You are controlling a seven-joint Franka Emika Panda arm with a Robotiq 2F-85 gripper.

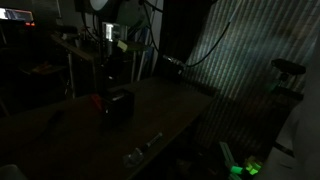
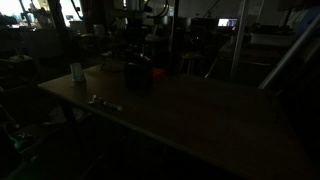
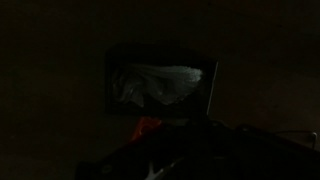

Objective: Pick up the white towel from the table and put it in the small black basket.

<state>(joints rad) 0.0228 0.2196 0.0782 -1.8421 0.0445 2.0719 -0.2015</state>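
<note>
Cup: one pale cup [image 2: 77,72], far left on the long dark brown wooden counter [image 2: 215,125].
Bits: two small pale things [image 2: 95,98] near the counter's front edge, too dim to name.
Basket: one small black boxy basket [image 2: 138,78], mid-counter.
Towel: one crumpled white towel [image 3: 160,83], lying inside that basket in the wrist view.
Red thing: one small red object [image 2: 157,72], just beside the basket.
Hand: the robot's dark hand [image 3: 160,162] is above the basket, closed all the way, with nothing I can make out in it.
Risk: if a fold is snagged on the closed fingers, lifting away could drag the towel back out, I reckon.
Risk 2: going low could shove the basket into the red thing.
</note>
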